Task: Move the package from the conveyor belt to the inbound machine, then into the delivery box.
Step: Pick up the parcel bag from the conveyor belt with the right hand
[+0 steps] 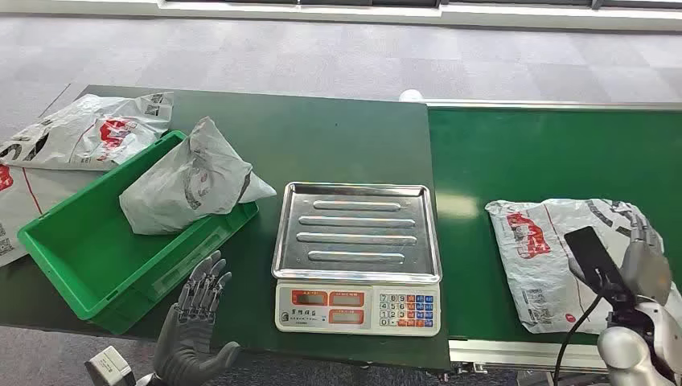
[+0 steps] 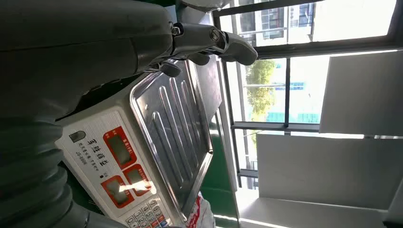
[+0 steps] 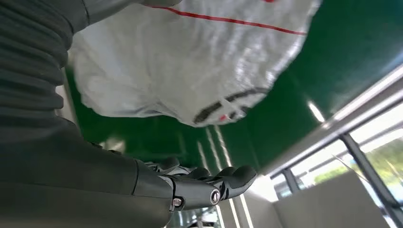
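Package (image 1: 555, 257) lies on conveyor belt (image 1: 515, 161), not yet lifted | right hand (image 1: 643, 261) beside it, fingers apart, empty | left hand (image 1: 197, 310) spread, empty | scale (image 1: 358, 257) and green box (image 1: 64, 241) steps remain

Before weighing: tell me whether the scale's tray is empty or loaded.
Empty: the scale's tray shows bare ribbed metal, nothing on it.

The scale (image 2: 102, 161) at lower left of the left wrist frame carries a model mark reading roughly "JS-800E" beside blurred Chinese characters. Red print on the package (image 1: 555, 257), lower right of the head view, is illegible.
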Robot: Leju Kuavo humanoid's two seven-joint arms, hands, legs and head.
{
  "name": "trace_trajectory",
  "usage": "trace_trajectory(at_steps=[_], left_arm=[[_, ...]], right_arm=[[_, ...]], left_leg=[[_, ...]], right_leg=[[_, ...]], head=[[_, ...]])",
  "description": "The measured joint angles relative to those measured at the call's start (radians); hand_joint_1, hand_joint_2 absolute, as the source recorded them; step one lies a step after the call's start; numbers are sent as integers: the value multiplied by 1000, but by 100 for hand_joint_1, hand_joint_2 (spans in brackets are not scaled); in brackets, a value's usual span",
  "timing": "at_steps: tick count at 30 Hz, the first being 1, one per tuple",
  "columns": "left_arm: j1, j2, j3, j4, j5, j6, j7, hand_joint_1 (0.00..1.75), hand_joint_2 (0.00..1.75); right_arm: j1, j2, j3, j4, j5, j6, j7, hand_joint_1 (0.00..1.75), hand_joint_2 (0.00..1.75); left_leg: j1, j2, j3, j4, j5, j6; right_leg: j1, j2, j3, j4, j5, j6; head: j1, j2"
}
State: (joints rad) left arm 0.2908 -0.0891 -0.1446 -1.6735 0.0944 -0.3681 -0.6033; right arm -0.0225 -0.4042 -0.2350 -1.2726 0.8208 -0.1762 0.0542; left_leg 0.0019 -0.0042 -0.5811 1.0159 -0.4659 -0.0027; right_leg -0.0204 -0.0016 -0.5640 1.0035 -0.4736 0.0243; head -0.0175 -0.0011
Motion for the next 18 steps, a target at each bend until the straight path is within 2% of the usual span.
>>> trace_trajectory(at_steps=[3, 6, 9, 13, 18], left_arm=[[-3, 5, 0, 4, 6, -1, 4, 0, 175], [-19, 18, -6, 17, 17, -9, 3, 0, 175], [-35, 29, -17, 39, 17, -14, -7, 0, 175], [-48, 31, -33, 57, 8, -10, -7, 0, 175], [-51, 32, -41, 61, 6, -9, 2, 0, 175]], right_arm=[[-23, -9, 0, 95, 13, 58, 28, 0, 175], [-87, -24, 0, 300, 7, 240, 94, 0, 175], [-145, -45, 0, 504, -13, 384, 102, 0, 175], [-211, -58, 3, 648, -15, 405, 97, 0, 175], [-255, -73, 12, 722, -11, 429, 109, 0, 175]], left_leg=[[0, 0, 0, 0, 0, 0], [0, 0, 1, 0, 0, 0], [2, 0, 4, 0, -1, -1], [8, 4, 13, 0, -3, 0], [10, 0, 16, 1, -2, 3]], right_leg=[[0, 0, 0, 0, 0, 0], [0, 0, 0, 0, 0, 0], [2, 0, 4, -1, 0, 0], [9, 3, 14, -8, -1, -1], [10, -2, 23, -14, -1, -1]], head=[[0, 0], [0, 0], [0, 0], [0, 0], [0, 0]])
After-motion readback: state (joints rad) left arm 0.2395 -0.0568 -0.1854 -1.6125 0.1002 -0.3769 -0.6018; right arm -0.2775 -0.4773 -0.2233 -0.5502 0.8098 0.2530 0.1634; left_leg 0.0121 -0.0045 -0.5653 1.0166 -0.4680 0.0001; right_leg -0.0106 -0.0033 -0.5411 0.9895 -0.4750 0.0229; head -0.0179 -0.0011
